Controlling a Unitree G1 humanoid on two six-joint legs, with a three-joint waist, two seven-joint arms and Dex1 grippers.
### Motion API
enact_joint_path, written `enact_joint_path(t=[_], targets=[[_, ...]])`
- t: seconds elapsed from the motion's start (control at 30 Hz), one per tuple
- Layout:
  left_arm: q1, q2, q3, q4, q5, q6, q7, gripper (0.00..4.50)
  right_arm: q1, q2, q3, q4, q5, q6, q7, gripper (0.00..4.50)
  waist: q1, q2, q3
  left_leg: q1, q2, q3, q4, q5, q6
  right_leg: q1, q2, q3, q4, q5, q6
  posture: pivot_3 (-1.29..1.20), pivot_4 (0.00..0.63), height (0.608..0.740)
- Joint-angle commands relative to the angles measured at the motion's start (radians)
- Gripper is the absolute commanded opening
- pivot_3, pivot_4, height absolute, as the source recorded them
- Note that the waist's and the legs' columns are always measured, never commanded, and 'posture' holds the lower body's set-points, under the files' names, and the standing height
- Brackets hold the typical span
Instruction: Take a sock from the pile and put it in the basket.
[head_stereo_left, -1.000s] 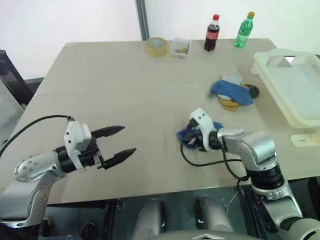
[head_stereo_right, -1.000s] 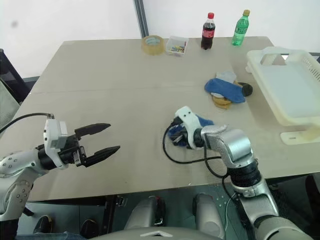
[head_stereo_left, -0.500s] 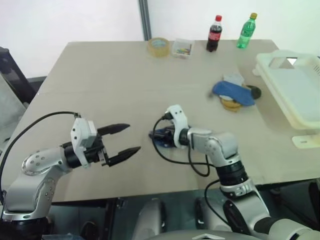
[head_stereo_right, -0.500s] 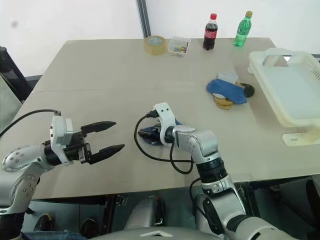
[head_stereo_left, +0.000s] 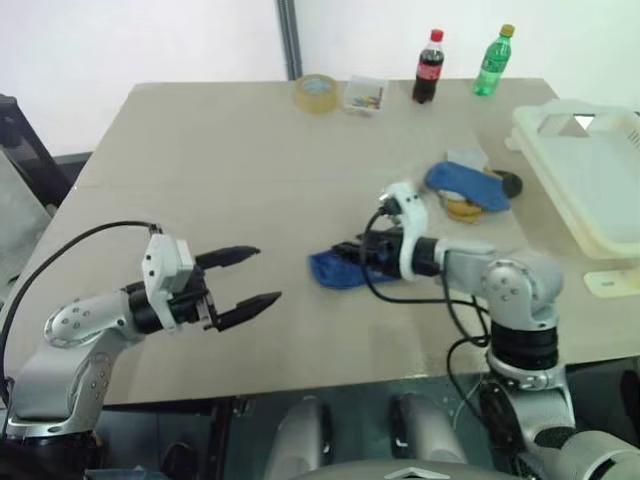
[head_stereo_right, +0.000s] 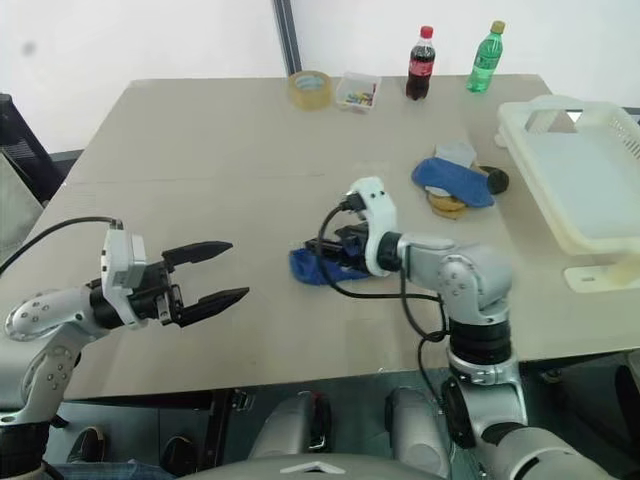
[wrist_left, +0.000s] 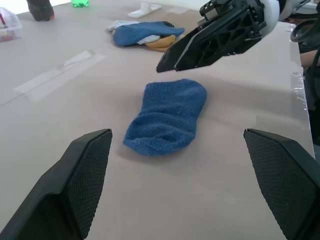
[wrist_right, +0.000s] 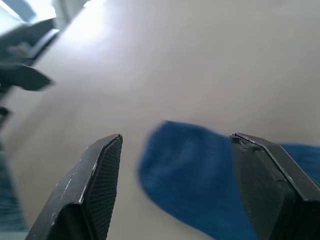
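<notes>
One sock (head_stereo_left: 340, 268), royal blue, is lying flat on the table (head_stereo_left: 220, 170) in the left eye view, loose and apart from the pile (head_stereo_left: 468, 190), which is sitting further back near the basket (head_stereo_left: 590, 180). The right gripper (head_stereo_left: 352, 252) is hovering just over the sock's near end with its fingers parted and nothing between them, so the sock seems set down midway, where both arms are reaching. The left gripper (head_stereo_left: 262, 277) is hanging level and spread wide, pointing toward the sock, probably waiting to collect it.

Right eye view: the same items are showing. The basket (head_stereo_right: 585, 175) is standing well apart from the sock (head_stereo_right: 318, 266), at the table's right edge.

Left wrist view: the sock (wrist_left: 167, 117) is resting between the two spread black fingers (wrist_left: 75, 185), further out, folded and slightly humped, its knit looking soft and limp. The right gripper (wrist_left: 175, 57) is poised above its far end.

Right wrist view: the sock (wrist_right: 200, 175) is lying below the parted fingers (wrist_right: 92, 185), untouched. It is likely to sag when lifted.
</notes>
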Motion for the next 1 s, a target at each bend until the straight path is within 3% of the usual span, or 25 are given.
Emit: enact_joint_path(t=[0.03,0.2,0.37,0.47,0.53,0.73,1.0], targets=[[-0.028,0.009,-0.009,0.006,0.006,-0.019,-0.017,4.50,0.053,-0.069,0.063,0.062,-0.066,-0.141,0.027,3.50,-0.001,0.000,0.000,0.000,0.000,0.000,0.000,0.000,0.000,0.000,0.000,0.000,0.000,0.000,0.000,0.00,0.150,0.740],[-0.041,0.008,-0.013,0.015,0.011,-0.020,-0.025,4.50,0.111,-0.116,0.146,0.134,-0.135,-0.266,0.047,3.50,-0.010,0.000,0.000,0.000,0.000,0.001,-0.001,0.000,0.000,-0.001,0.001,0.002,0.000,0.001,0.003,0.00,0.150,0.740],[-0.041,0.008,-0.010,0.016,0.013,-0.021,-0.028,4.50,0.175,-0.176,0.232,0.084,-0.125,-0.327,0.155,3.50,-0.004,-0.001,0.000,0.001,0.001,0.001,0.000,0.000,0.000,0.000,0.001,0.002,0.000,0.000,0.001,0.00,0.150,0.740],[-0.035,0.006,-0.007,0.011,0.013,-0.019,-0.026,4.50,0.200,-0.229,0.265,0.038,-0.109,-0.341,0.227,2.71,-0.003,-0.001,0.000,0.001,0.001,0.001,0.000,0.000,0.000,0.000,0.001,0.002,0.000,0.000,0.000,0.00,0.150,0.740],[-0.031,0.005,-0.006,0.007,0.012,-0.019,-0.024,4.50,0.210,-0.254,0.278,0.029,-0.116,-0.346,0.245,1.84,-0.003,-0.001,0.000,0.001,0.001,0.001,0.000,0.000,0.000,0.000,0.001,0.002,0.000,0.000,0.000,0.00,0.150,0.740],[-0.033,0.003,-0.008,0.008,0.012,-0.019,-0.019,4.50,0.172,-0.250,0.214,0.096,-0.156,-0.439,0.218,1.84,-0.002,-0.001,0.000,0.001,0.001,0.001,0.000,0.000,0.000,0.000,0.001,0.002,0.000,0.000,0.000,0.00,0.150,0.740],[-0.038,-0.002,-0.013,0.012,0.017,-0.022,-0.014,4.50,0.103,-0.336,0.173,0.165,-0.203,-0.537,0.268,1.84,0.008,-0.001,0.001,0.000,0.001,0.001,0.000,0.000,0.000,0.000,0.001,0.002,-0.001,0.000,0.000,0.00,0.150,0.740]])
